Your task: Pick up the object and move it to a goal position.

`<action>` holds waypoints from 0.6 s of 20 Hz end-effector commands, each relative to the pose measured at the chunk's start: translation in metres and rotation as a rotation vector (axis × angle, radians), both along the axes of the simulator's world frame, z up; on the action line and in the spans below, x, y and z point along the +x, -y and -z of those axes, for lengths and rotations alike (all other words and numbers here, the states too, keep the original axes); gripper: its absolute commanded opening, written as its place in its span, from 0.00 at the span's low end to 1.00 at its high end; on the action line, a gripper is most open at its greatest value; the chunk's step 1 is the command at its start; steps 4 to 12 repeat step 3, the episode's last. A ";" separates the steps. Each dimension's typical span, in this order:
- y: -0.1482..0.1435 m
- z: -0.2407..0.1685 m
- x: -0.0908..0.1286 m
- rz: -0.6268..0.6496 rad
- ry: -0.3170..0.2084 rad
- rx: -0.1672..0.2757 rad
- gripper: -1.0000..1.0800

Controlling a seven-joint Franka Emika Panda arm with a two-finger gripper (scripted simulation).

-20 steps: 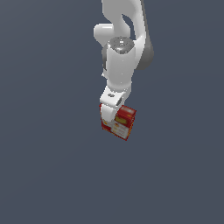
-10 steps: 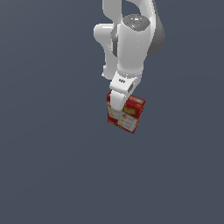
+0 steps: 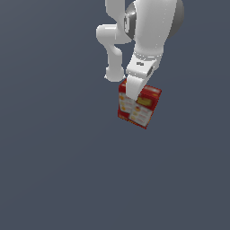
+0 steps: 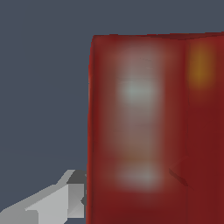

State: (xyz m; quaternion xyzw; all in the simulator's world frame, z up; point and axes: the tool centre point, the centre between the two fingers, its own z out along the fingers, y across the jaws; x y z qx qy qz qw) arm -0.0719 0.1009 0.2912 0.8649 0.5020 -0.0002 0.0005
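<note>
The object [image 3: 143, 108] is a small red carton with white and yellow printed panels, hanging tilted in the air in the exterior view. My gripper [image 3: 133, 93] is shut on it from above, one white finger lying down over its front face. In the wrist view the object [image 4: 153, 131] fills most of the picture as a blurred red block, and one grey fingertip [image 4: 65, 199] presses against its side. The other finger is hidden behind the carton.
The white arm [image 3: 148, 31] reaches down from the top of the exterior view. Around it there is only a flat dark grey ground [image 3: 54, 170]. No goal marker shows.
The arm has carried the carton up and toward the exterior view's right, with the wrist swinging closer to the camera. The grip on the carton has held.
</note>
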 end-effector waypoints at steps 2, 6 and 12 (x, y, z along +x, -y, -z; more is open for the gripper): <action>-0.005 -0.007 -0.002 0.001 0.000 0.001 0.00; -0.005 -0.007 -0.002 0.001 0.000 0.001 0.00; -0.005 -0.007 -0.002 0.001 0.000 0.001 0.00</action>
